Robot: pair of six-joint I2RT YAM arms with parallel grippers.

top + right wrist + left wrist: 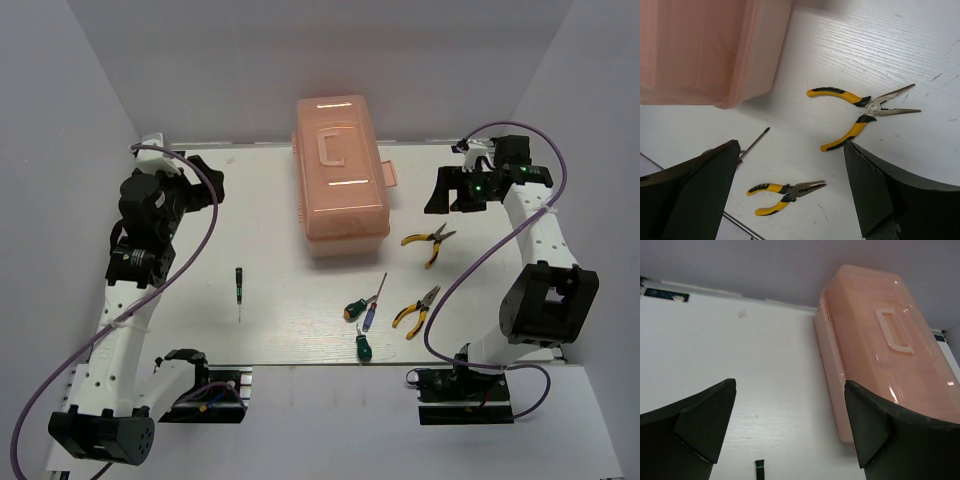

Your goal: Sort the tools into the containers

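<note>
Left gripper [200,185] hangs with jaws spread wide and nothing between them, raised over the white table [270,200] to the left of the box; right gripper [445,192] likewise spread and empty, raised on the right side. Nearest the arm bases lies a green-handled stubby screwdriver [362,346]. Just beyond it are a blue-handled screwdriver [368,318] and a second green-handled screwdriver [354,309], close together and perhaps touching. One pair of yellow-and-black-handled pliers [416,310] sits just right of that cluster. A thin black-green screwdriver [239,290] lies alone, well apart to the left. A second pair of pliers [428,240] lies farther out, near the box's right front corner and below the right gripper. Farthest is the translucent salmon-pink plastic toolbox [340,190], lid shut, lid handle [335,145] on top, latch [390,175] on its right side. All tools are loose on the table, none in a compartment. Judgement: sorting has not begun, and this is the approach stage. Next move likely calls for releasing the latch and lifting the lid, since the compartments are closed off, or else the right gripper descends squarely over the far pliers' handles.
</note>
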